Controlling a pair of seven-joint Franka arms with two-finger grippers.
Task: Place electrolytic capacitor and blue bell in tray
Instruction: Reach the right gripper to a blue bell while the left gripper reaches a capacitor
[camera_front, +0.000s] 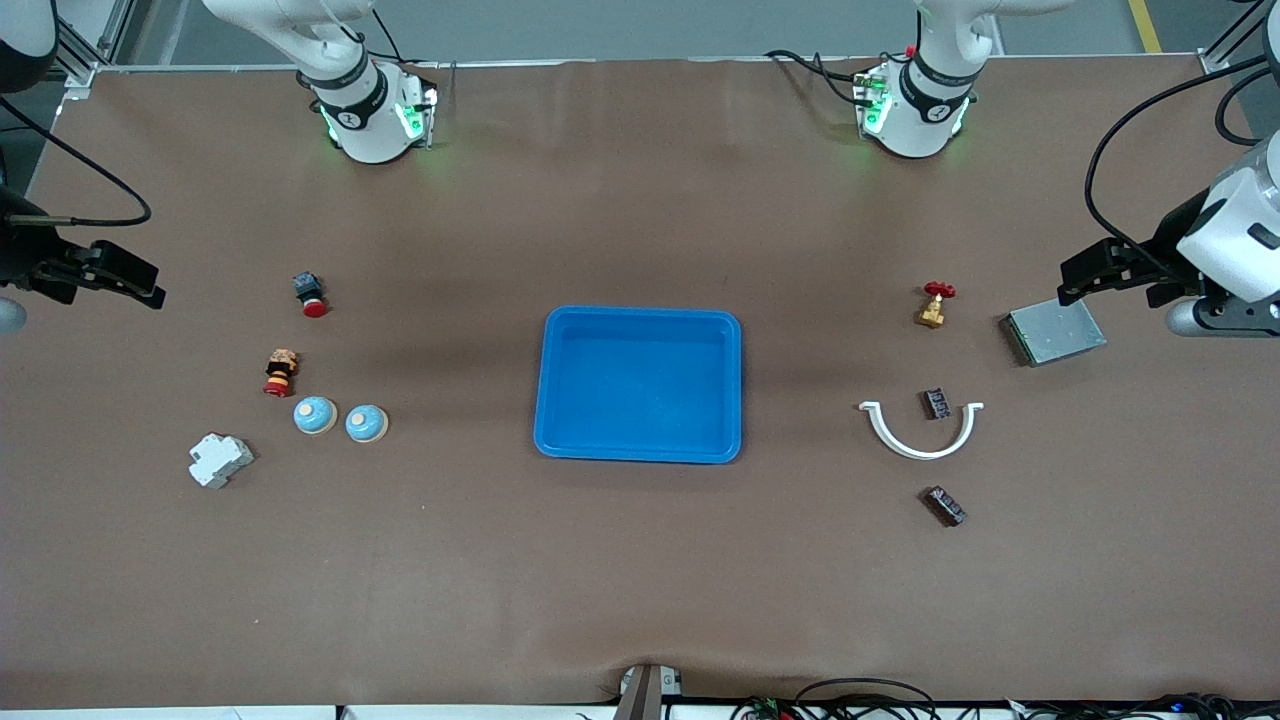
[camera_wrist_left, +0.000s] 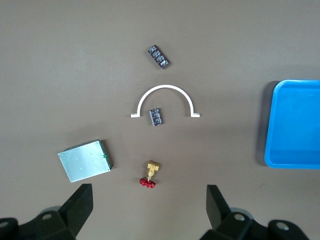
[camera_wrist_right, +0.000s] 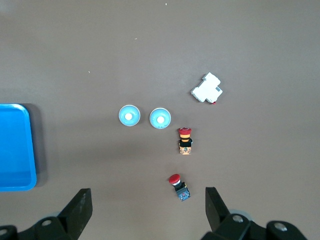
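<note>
Blue bell comes twice, one (camera_front: 315, 415) just beside its twin (camera_front: 366, 424) in the mid-height of the front view toward the right arm's end, so the waiting, spread-open right gripper (camera_front: 150, 285) could nudge both. Two similar dark components (camera_front: 936, 403) (camera_front: 945, 505) near the spread-open, waiting left gripper (camera_front: 1075, 280) invite a wrong pick for the capacitor. Tray (camera_front: 640, 385) sits mid-frame, empty; no writing is readable.

Front camera is looking down from high across the table, facing both bases, taking in the whole surface around the tray (camera_front: 640, 450). Each wrist camera is looking straight down from well above, showing a different end of the tray (camera_wrist_left: 295, 162) (camera_wrist_right: 15, 185).
</note>
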